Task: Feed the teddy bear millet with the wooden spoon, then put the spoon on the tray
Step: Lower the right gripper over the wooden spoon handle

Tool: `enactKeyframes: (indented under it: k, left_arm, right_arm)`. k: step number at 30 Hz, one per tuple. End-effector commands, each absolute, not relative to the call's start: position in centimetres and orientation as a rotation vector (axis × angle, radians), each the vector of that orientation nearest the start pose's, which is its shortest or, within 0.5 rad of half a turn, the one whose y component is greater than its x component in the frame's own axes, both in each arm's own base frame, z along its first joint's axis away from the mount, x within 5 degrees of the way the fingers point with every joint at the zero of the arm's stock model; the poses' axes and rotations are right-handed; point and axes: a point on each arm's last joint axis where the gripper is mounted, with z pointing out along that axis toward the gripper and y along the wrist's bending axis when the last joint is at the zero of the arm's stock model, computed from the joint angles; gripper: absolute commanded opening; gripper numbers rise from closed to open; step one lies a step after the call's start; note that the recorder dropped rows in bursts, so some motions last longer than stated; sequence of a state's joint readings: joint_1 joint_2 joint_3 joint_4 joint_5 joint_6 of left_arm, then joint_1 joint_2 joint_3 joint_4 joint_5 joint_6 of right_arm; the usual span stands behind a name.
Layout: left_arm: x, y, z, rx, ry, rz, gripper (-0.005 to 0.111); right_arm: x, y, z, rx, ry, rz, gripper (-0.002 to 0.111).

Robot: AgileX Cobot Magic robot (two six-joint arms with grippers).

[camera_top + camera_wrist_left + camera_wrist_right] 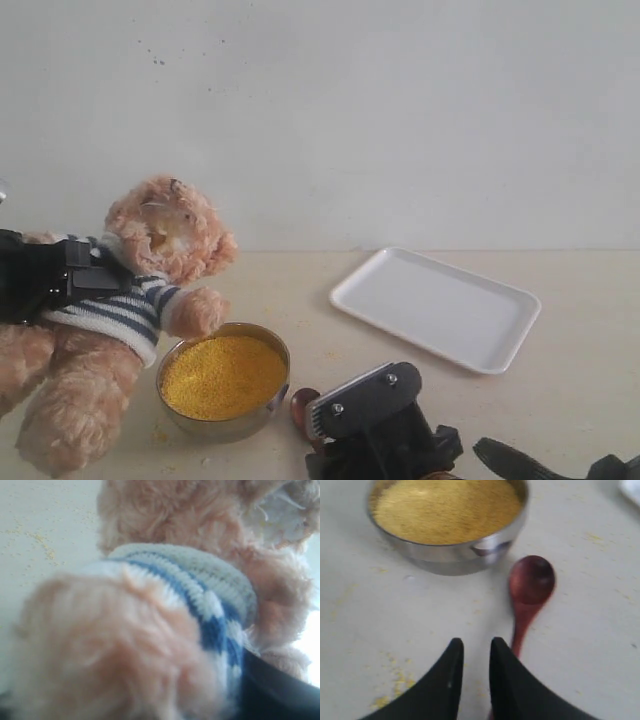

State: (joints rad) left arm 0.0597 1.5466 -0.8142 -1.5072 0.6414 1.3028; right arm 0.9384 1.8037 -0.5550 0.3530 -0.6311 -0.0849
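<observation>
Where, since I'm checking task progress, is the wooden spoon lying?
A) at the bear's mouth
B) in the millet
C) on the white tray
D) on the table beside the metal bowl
D: the wooden spoon lies flat on the table, just beside the metal bowl, outside the millet.

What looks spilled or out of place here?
Loose yellow millet grains lie scattered on the pale table around the round metal bowl. The small dark wooden spoon lies beside it, not on the white rectangular tray.
</observation>
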Motion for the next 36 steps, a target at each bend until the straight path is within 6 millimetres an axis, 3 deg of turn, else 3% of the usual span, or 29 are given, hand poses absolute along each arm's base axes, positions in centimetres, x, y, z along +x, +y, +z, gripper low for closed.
enactKeyframes:
  k: [1, 5, 12, 36]
  left_arm:
    - [30.4, -3.7, 22.9, 0.044, 2.196, -0.806, 0.004]
    - [30.4, -3.8, 22.9, 0.054, 2.196, -0.818, 0.004]
    - [30.3, -3.8, 22.9, 0.058, 2.195, -0.825, 0.004]
    - [30.4, -3.7, 22.9, 0.057, 2.196, -0.814, 0.004]
  right_arm:
    - [19.6, 23.5, 11.6, -0.624, 2.115, 0.496, 0.033]
    - [20.7, 23.2, 11.3, -0.523, 2.219, 0.465, 0.042]
    - [20.7, 23.7, 9.9, -0.689, 2.267, 0.392, 0.042]
    - [20.7, 23.6, 9.4, -0.684, 2.291, 0.38, 0.042]
